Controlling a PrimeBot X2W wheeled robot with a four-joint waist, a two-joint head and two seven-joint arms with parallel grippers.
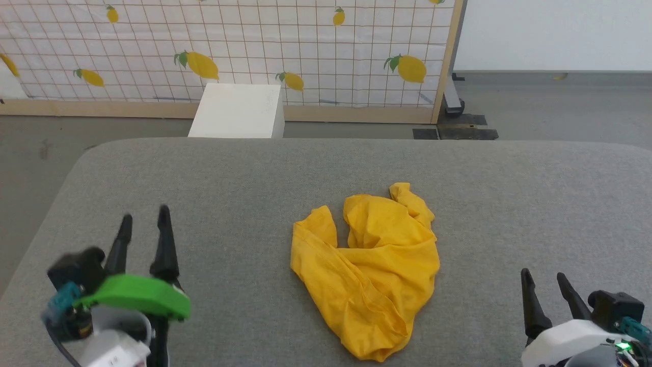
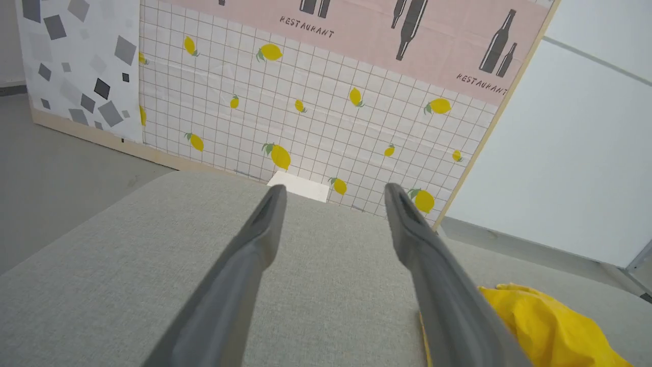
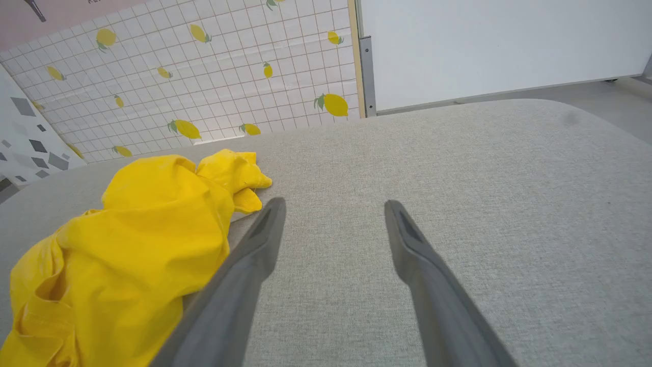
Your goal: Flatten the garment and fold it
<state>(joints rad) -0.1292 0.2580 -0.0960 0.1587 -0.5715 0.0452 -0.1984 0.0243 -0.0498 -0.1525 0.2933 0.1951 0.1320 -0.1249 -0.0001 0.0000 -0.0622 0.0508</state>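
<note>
Garment: mustard-yellow T-shirt (image 1: pixel 367 270), crumpled in a heap on the grey padded top (image 1: pixel 229 178), midway between its left and right edges and closer to the near edge than the far one.
Left gripper: (image 1: pixel 145 214) over the near left corner, fingers spread wide with nothing between them, well apart from the shirt.
Right gripper: (image 1: pixel 542 275) over the near right corner, fingers likewise spread and empty, clear of the cloth.
Open room: bare grey fabric runs on both sides of the heap out to the side edges, and a broad bare band lies between it and the far edge.
Edges: the far corners of the top are rounded; a white box (image 1: pixel 237 111) stands on the floor (image 1: pixel 550 112) just past the far edge, before a lemon-print screen (image 1: pixel 305 46).
Hard to make out: the folds hide which parts are collar, sleeves or hem.
Blur: the left gripper's green body is smeared in the head view.
Cut off: the left wrist view catches the shirt (image 2: pixel 540 321) partly behind one finger and clipped by the frame; the right wrist view clips its (image 3: pixel 127 239) lower left part.
</note>
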